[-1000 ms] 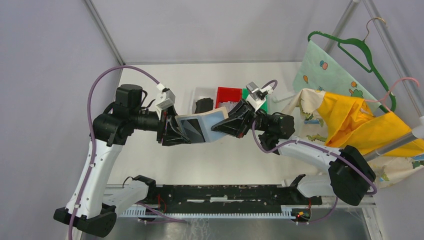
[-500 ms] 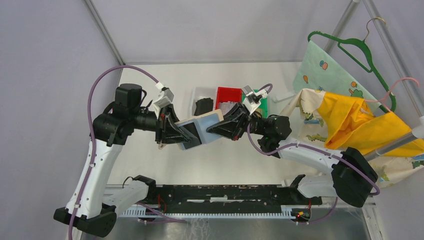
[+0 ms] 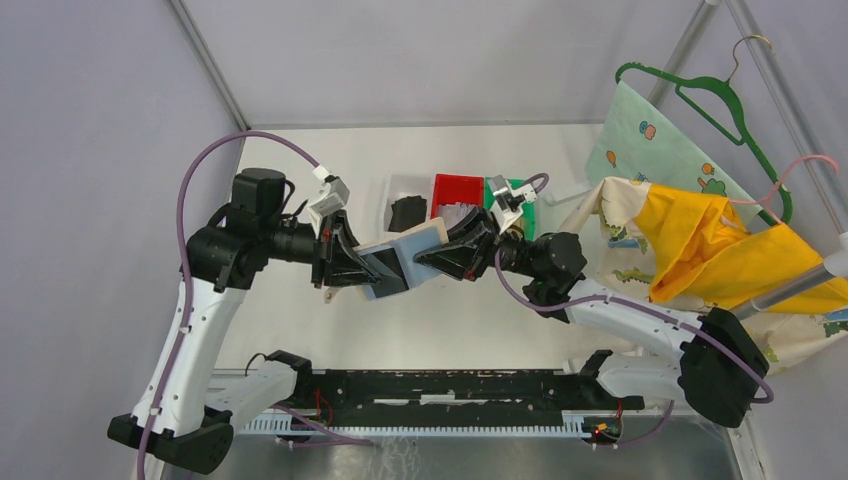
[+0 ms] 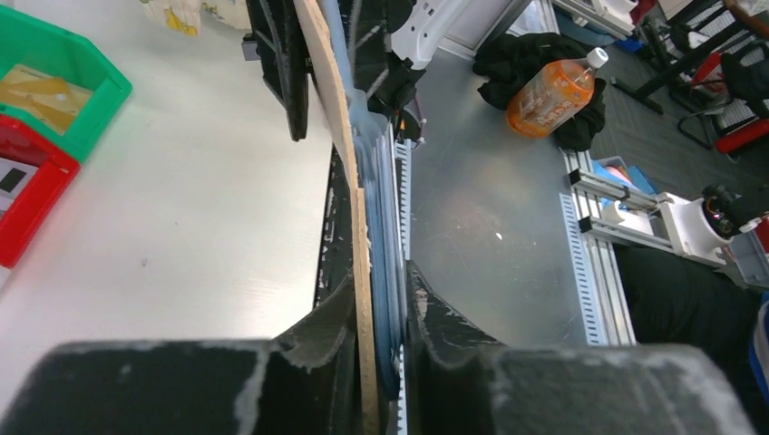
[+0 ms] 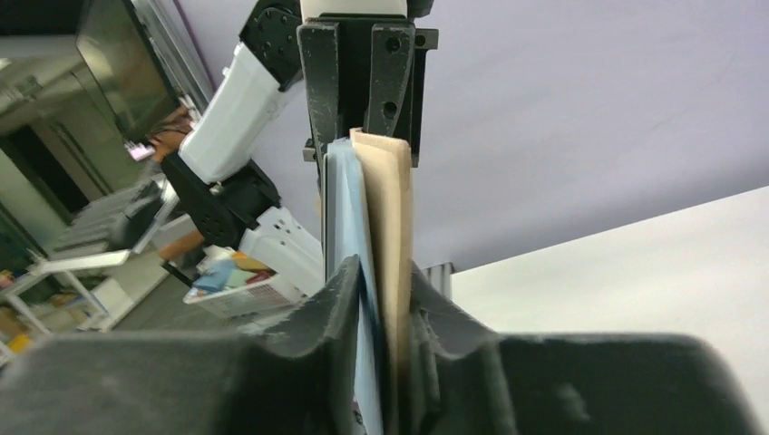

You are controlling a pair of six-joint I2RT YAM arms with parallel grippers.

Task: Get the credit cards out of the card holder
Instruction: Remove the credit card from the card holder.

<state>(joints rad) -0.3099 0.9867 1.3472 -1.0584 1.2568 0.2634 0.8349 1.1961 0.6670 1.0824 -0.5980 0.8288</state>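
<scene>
The card holder (image 3: 405,262), tan outside with blue-grey inner panels, hangs above the table between both arms. My left gripper (image 3: 365,272) is shut on its left end. In the left wrist view the fingers (image 4: 337,313) press the tan cover and blue layers of the card holder (image 4: 349,136) edge-on. My right gripper (image 3: 440,258) grips the right end. The right wrist view shows both pads against the card holder (image 5: 381,208). I cannot make out the credit cards among the holder's layers.
Behind the holder stand a white bin with a black lump (image 3: 405,210), a red bin (image 3: 455,190) with a pale flat piece (image 4: 14,177), and a green bin (image 4: 63,68) holding a yellowish lump. Cloths and hangers (image 3: 700,210) crowd the right side.
My left gripper has closed onto the holder's left end. The holder is still held up between both grippers, and the right arm has shifted a little left.
</scene>
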